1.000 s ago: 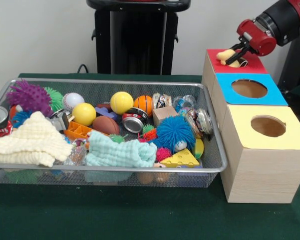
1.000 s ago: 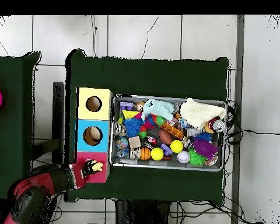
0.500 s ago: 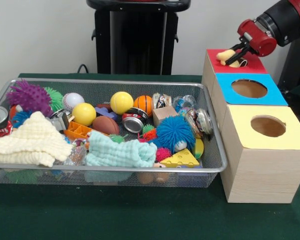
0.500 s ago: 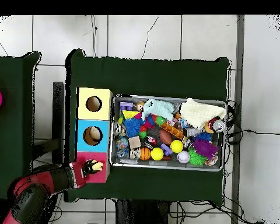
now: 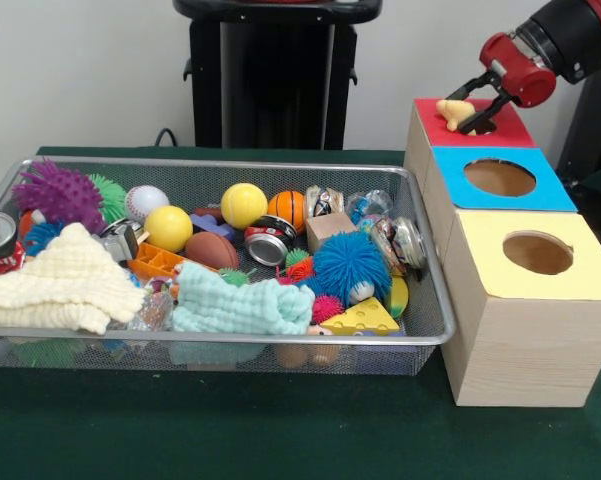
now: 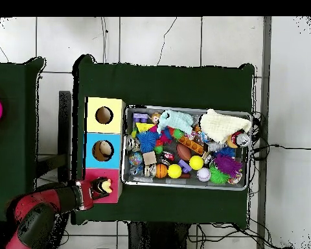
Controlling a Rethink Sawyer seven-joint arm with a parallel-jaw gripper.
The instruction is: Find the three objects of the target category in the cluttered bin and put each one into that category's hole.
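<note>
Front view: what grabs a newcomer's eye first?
The red arm's hand at the top right, over the red-topped box, with a small tan toy lying at the hole between its spread fingers. Next, the wire mesh bin beside the boxes, crammed with clutter: a fuzzy blue ball near its right end, a spiky purple ball at far left.

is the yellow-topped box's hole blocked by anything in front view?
No. The hole in the yellow-topped box shows as an open dark circle with nothing resting on or in it.
</note>
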